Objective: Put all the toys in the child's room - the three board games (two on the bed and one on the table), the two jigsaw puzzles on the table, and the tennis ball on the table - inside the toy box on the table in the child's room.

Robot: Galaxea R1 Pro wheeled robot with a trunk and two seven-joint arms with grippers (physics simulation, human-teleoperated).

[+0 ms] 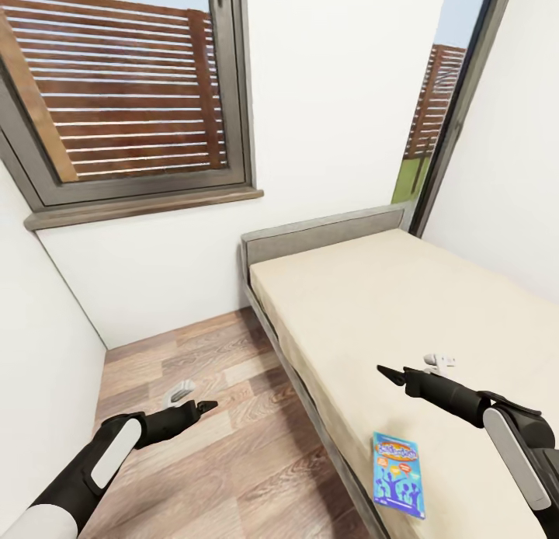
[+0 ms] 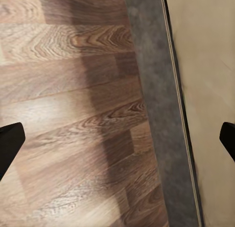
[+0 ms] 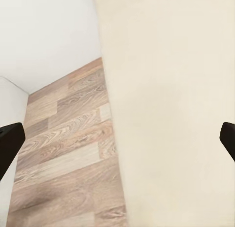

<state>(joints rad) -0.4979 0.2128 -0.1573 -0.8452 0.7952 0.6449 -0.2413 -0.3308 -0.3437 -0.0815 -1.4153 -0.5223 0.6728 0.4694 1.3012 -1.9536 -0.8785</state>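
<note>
You face the bed, its cream mattress bare but for the blue board game lying flat near its long floor-side edge. Your right gripper hangs over the mattress, your left gripper over the floor, both spread apart and empty. I judge you are fetching: lower the right gripper onto that box.

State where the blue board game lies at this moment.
In the head view, the blue board game lies flat on the bed near its floor-side edge, just below and left of the right gripper.
</note>
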